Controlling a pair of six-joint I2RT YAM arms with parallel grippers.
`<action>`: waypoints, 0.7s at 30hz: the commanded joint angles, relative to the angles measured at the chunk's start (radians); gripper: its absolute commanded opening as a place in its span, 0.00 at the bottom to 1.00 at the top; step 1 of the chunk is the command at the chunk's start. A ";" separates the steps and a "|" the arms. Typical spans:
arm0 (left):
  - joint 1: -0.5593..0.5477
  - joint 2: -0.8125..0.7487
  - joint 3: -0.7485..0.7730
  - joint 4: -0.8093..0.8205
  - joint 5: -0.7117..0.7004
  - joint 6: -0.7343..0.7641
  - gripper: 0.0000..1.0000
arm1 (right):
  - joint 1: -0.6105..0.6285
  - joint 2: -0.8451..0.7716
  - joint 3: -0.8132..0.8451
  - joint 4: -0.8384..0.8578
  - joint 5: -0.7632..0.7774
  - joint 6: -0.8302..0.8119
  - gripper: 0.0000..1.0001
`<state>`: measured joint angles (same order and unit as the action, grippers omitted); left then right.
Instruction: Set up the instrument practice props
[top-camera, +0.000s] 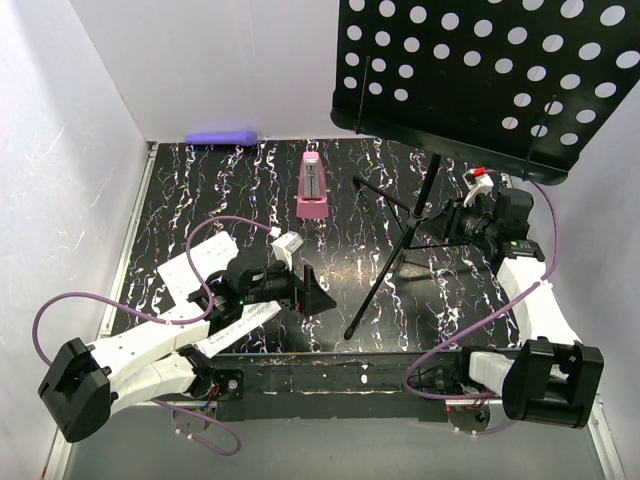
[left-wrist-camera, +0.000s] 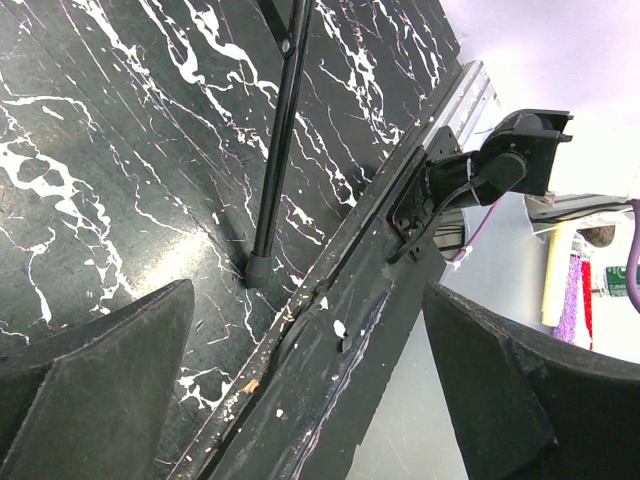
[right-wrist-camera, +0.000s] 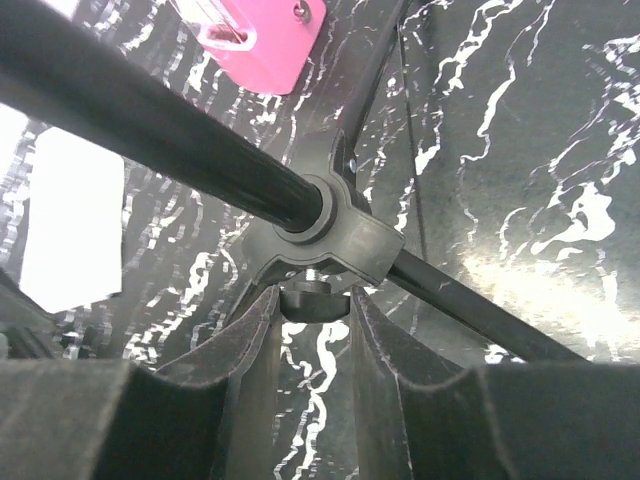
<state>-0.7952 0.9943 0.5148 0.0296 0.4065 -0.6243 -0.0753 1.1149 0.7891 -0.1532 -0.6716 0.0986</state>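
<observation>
We see the right gripper (right-wrist-camera: 314, 316) drawn in narrow around the small clamp knob (right-wrist-camera: 314, 298) under the collar of the music stand (top-camera: 402, 248). One pad sits on each side of the knob and appears to touch it. The stand is upright on its tripod on the right half of the black marbled table (top-camera: 200, 190), with its perforated desk (top-camera: 480, 70) tilted above.

The left gripper (top-camera: 312, 292) is spread wide with nothing between its fingers (left-wrist-camera: 100, 380). It hovers over the near table edge, just beside the rubber foot of one stand leg (left-wrist-camera: 280, 130).

The pink metronome (top-camera: 313, 190) stands upright mid-table, left of the stand. Two sheet-music pages lie at the left, one (top-camera: 195, 265) beside the left arm and the other (top-camera: 240, 328) partly under it. Their print is too small for us to read. A purple cylinder (top-camera: 222, 137) lies by the back wall. We cannot read the blurred green label (left-wrist-camera: 620, 280) in the left wrist view.
</observation>
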 joint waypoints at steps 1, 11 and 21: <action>-0.004 -0.043 -0.002 0.003 -0.006 0.003 0.98 | -0.069 0.040 -0.008 0.078 -0.137 0.204 0.19; -0.002 -0.040 0.007 -0.003 -0.003 -0.002 0.98 | -0.192 0.292 -0.028 0.207 -0.336 0.726 0.13; -0.004 -0.033 0.004 0.030 0.008 -0.011 0.98 | -0.204 0.255 -0.097 0.544 -0.382 0.917 0.75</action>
<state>-0.7952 0.9714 0.5152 0.0341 0.4072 -0.6338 -0.2646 1.3975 0.7006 0.1520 -1.0462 0.9611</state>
